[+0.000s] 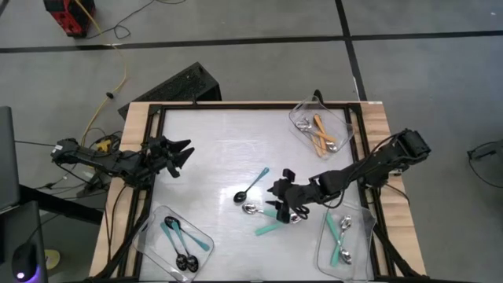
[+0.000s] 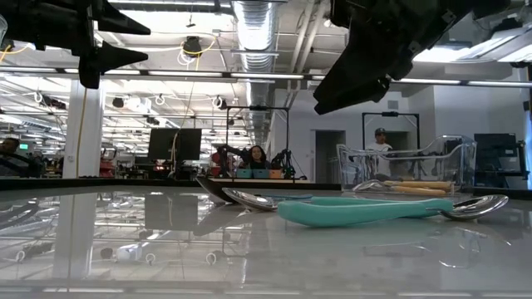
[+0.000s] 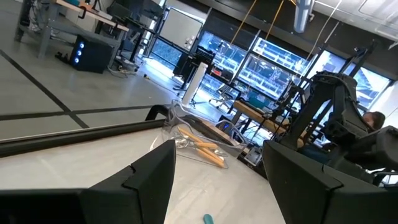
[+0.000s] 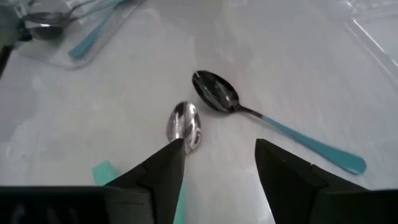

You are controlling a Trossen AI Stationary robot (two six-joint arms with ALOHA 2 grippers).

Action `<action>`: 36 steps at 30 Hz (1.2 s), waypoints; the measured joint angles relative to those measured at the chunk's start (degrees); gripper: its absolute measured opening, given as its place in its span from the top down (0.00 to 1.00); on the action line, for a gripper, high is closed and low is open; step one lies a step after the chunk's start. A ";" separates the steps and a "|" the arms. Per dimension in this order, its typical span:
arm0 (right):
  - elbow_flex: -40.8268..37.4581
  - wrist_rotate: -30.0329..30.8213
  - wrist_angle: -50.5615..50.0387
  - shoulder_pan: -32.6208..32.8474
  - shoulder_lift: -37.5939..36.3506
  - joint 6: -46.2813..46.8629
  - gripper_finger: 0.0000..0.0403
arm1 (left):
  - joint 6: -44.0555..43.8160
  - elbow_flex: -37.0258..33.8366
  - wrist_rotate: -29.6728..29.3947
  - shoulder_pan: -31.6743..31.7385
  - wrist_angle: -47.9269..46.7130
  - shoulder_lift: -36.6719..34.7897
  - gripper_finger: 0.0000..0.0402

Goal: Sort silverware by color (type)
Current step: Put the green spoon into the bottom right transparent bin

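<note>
while three loose spoons (image 1: pixel 266 206) lie mid-counter (image 1: pixel 212 149), unsorted, the right tool (image 1: pixel 284 198) hovers just above them with fingers wide apart, apparently lined up for a pick. left tool (image 1: pixel 179 152) waits at the counter's left, open and empty.

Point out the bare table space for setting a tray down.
Free: the far middle, between the left pincer and the orange-spoon tray. Crowded: under the right pincer, where loose spoons lie.
</note>
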 joint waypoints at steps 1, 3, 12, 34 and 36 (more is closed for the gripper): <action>0.00 -0.02 -0.57 0.00 0.00 0.41 0.46 | 0.02 0.00 0.00 0.00 0.00 0.00 0.44; 0.00 -0.02 -1.78 0.00 0.00 0.80 0.46 | 0.03 0.00 0.00 0.00 0.00 0.00 0.44; 0.00 -0.02 -2.48 0.04 0.02 2.02 0.46 | 0.02 0.00 0.01 0.00 -0.02 0.00 0.44; 0.00 0.03 -2.47 0.33 0.03 2.02 0.46 | -0.04 0.00 0.00 0.00 -0.02 -0.02 0.44; 0.00 0.11 -2.48 0.33 0.03 2.00 0.46 | -0.07 0.00 0.02 0.00 -0.03 0.00 0.44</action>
